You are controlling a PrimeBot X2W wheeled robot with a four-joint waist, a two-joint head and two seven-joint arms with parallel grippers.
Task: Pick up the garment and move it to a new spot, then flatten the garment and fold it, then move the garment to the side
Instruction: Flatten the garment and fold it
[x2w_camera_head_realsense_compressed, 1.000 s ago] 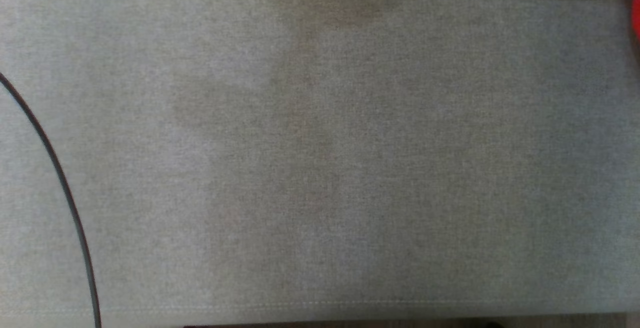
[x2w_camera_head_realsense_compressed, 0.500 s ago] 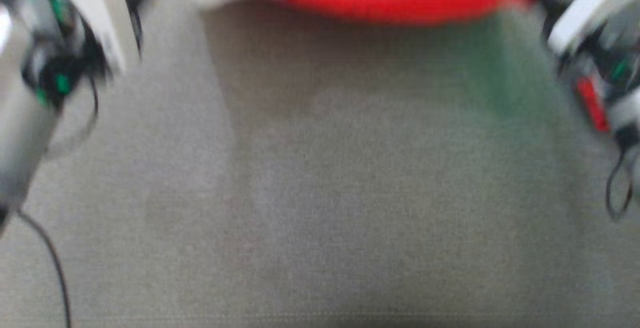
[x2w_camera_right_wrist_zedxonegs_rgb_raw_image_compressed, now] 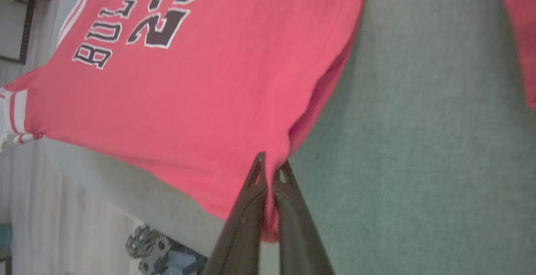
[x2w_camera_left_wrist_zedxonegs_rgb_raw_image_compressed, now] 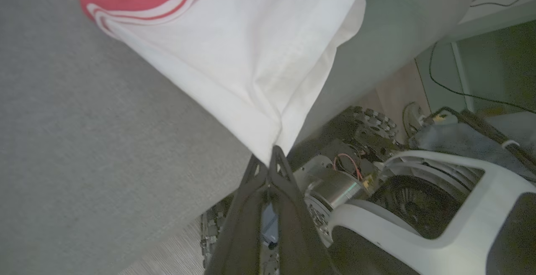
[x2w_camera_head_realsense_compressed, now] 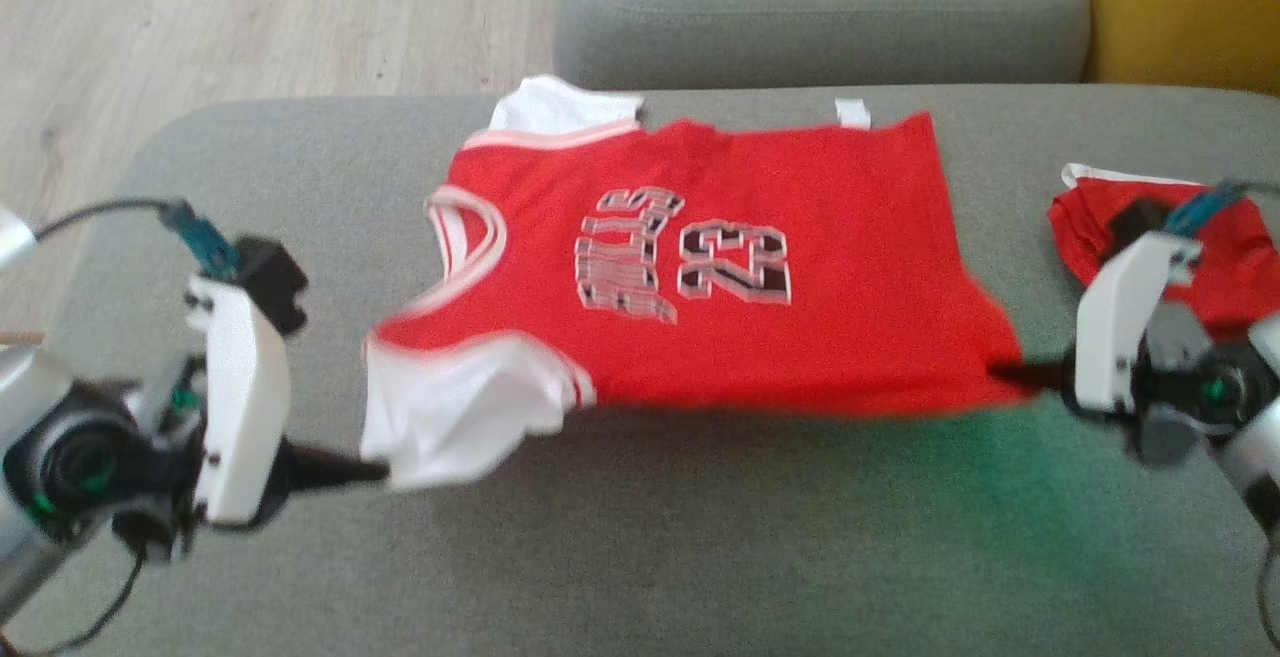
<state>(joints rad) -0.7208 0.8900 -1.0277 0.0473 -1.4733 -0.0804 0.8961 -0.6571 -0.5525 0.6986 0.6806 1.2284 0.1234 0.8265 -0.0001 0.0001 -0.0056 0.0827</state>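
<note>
As left fingers (x2w_camera_left_wrist_zedxonegs_rgb_raw_image_compressed: 244, 208) pinch the jersey (x2w_camera_head_realsense_compressed: 760, 347), right fingers (x2w_camera_right_wrist_zedxonegs_rgb_raw_image_compressed: 245, 218) pinch it too; head view adds a cushion (x2w_camera_head_realsense_compressed: 820, 17).

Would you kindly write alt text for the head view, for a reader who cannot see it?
A red basketball jersey numbered 23 lies spread on a grey sofa cushion, its near edge pinched at both ends: the left tool shut on the white sleeve, the right tool on the red hem corner. Another red garment lies at the far right.
</note>
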